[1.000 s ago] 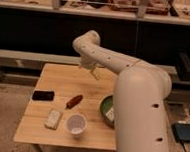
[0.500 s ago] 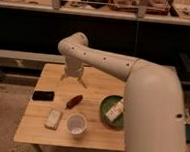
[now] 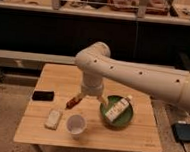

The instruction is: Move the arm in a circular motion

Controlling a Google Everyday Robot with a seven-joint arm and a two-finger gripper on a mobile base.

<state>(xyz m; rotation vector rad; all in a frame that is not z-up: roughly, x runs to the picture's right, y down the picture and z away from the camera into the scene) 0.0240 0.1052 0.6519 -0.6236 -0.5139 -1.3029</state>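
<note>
The arm (image 3: 138, 77) is a thick cream-white tube with small dark holes. It reaches in from the right edge, bends at a rounded elbow (image 3: 92, 57) and drops toward the wooden table (image 3: 133, 136). Its gripper (image 3: 90, 98) hangs well above the table's middle, pointing down. The two tan prongs are spread apart with nothing between them. The left prong appears beside a small reddish-brown object (image 3: 72, 103).
On the table are a black flat object (image 3: 42, 95) at the left, a pale packet (image 3: 53, 119), a white cup (image 3: 76, 124) near the front, and a green bowl (image 3: 124, 121) holding a white bottle (image 3: 116, 108). A dark shelf unit stands behind. A blue-grey device (image 3: 184, 132) lies on the floor at the right.
The elbow swung left, then back right. The gripper has moved up and forward, from over the table's back edge to over its middle.
</note>
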